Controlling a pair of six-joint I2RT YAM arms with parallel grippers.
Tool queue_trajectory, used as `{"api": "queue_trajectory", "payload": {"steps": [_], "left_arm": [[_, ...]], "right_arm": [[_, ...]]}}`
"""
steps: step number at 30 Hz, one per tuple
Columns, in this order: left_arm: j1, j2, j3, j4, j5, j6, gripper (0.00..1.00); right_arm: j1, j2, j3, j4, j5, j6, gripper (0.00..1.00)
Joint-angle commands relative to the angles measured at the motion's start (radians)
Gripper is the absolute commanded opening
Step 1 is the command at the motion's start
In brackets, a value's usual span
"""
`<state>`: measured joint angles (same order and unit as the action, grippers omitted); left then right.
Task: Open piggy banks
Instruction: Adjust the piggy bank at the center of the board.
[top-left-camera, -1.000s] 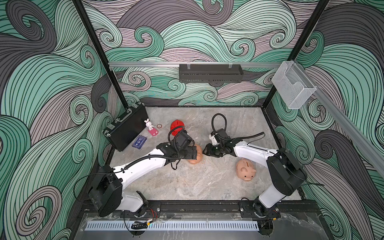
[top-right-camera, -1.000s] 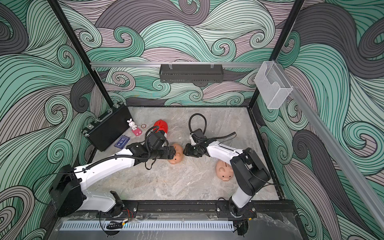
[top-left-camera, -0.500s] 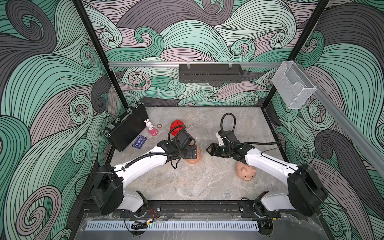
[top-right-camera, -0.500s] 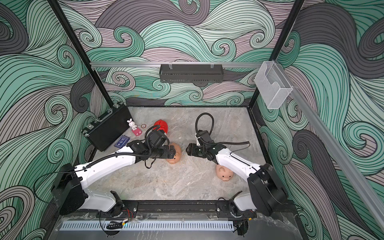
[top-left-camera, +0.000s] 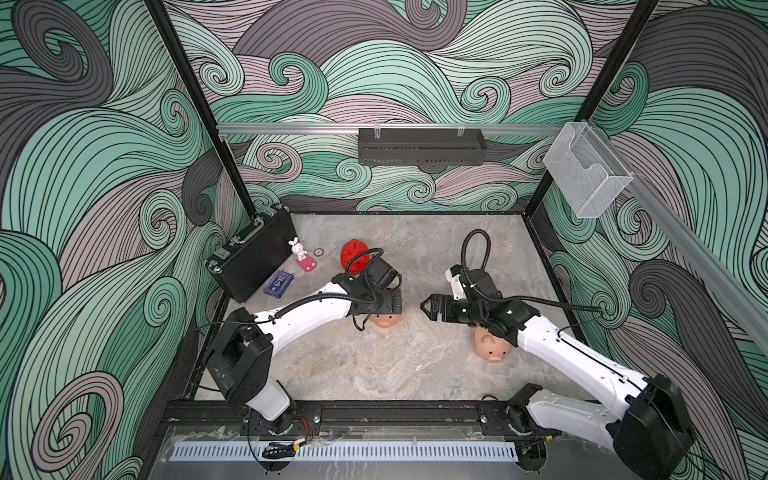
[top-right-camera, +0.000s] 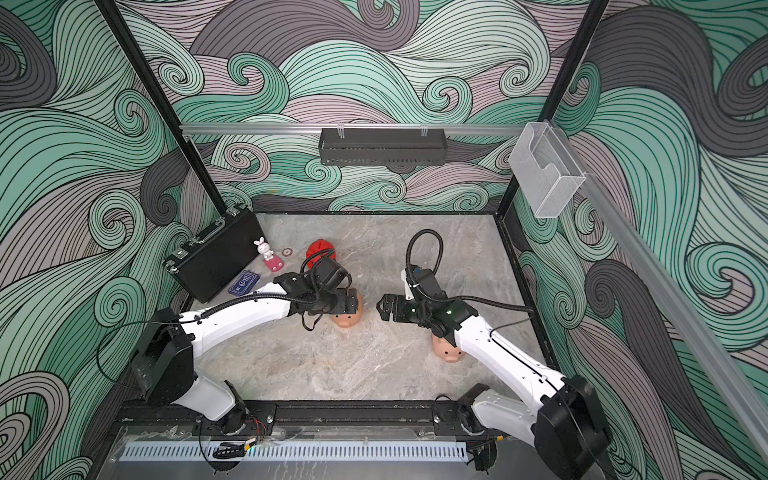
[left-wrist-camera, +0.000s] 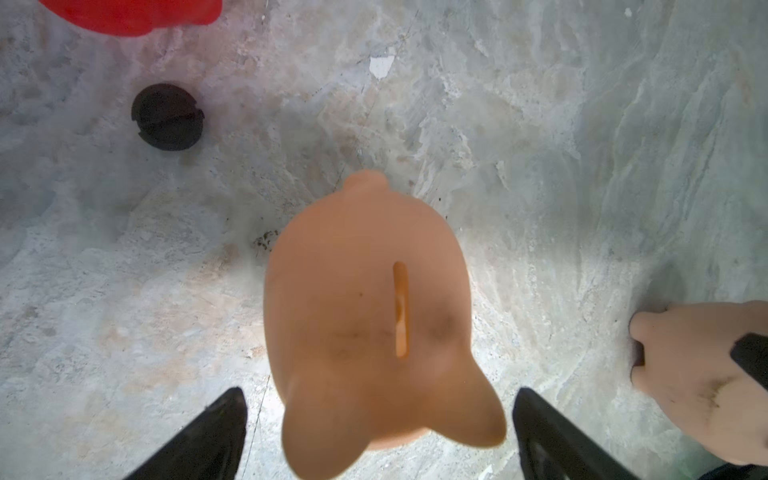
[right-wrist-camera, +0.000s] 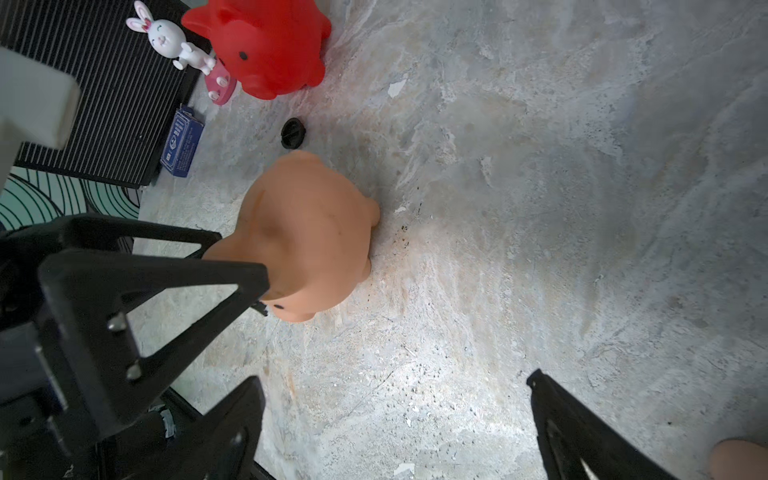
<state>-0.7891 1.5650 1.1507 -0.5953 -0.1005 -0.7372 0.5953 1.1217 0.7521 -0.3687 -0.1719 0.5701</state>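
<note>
A peach piggy bank (left-wrist-camera: 365, 316) stands upright near the table's middle, coin slot up. My left gripper (left-wrist-camera: 378, 419) is open and straddles it, with a gap on each side; in a top view the left gripper (top-left-camera: 388, 308) hangs over that pig (top-left-camera: 386, 321). A black round plug (left-wrist-camera: 167, 116) lies loose on the table beside it. My right gripper (right-wrist-camera: 395, 415) is open over bare table, to the right of that pig (right-wrist-camera: 307, 237). A second peach piggy bank (top-left-camera: 492, 348) sits under the right forearm. The red piggy bank (top-left-camera: 352, 254) stands further back.
A black case (top-left-camera: 253, 253) leans at the back left. Near it are a white rabbit figurine (top-left-camera: 300, 251) on a pink base, a blue card box (top-left-camera: 278, 284) and a small ring (top-left-camera: 318, 251). A black tray (top-left-camera: 419, 145) and a clear bin (top-left-camera: 586, 174) hang on the walls.
The right arm's elbow has swung out toward the front right and its jaws have spread wide. The left jaws have stayed open around the peach pig.
</note>
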Motion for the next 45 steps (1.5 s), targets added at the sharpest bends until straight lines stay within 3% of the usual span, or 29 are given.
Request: {"api": "queue_trajectory", "payload": {"steps": [1, 24, 37, 45], "left_arm": [[-0.014, 0.025, 0.056, -0.075, -0.057, -0.030, 0.98], [-0.066, 0.157, 0.190, -0.235, -0.155, -0.046, 0.98], [-0.069, 0.184, 0.202, -0.244, -0.156, -0.044, 0.84], [-0.070, 0.188, 0.210, -0.263, -0.173, -0.043, 0.81]], "right_arm": [[-0.001, -0.024, -0.025, -0.029, 0.001, -0.049, 0.99], [-0.001, -0.040, -0.058, -0.043, 0.054, -0.069, 0.99], [-0.002, -0.036, -0.056, -0.051, 0.061, -0.074, 0.99], [0.000, -0.043, -0.056, -0.051, 0.058, -0.075, 0.99]]}}
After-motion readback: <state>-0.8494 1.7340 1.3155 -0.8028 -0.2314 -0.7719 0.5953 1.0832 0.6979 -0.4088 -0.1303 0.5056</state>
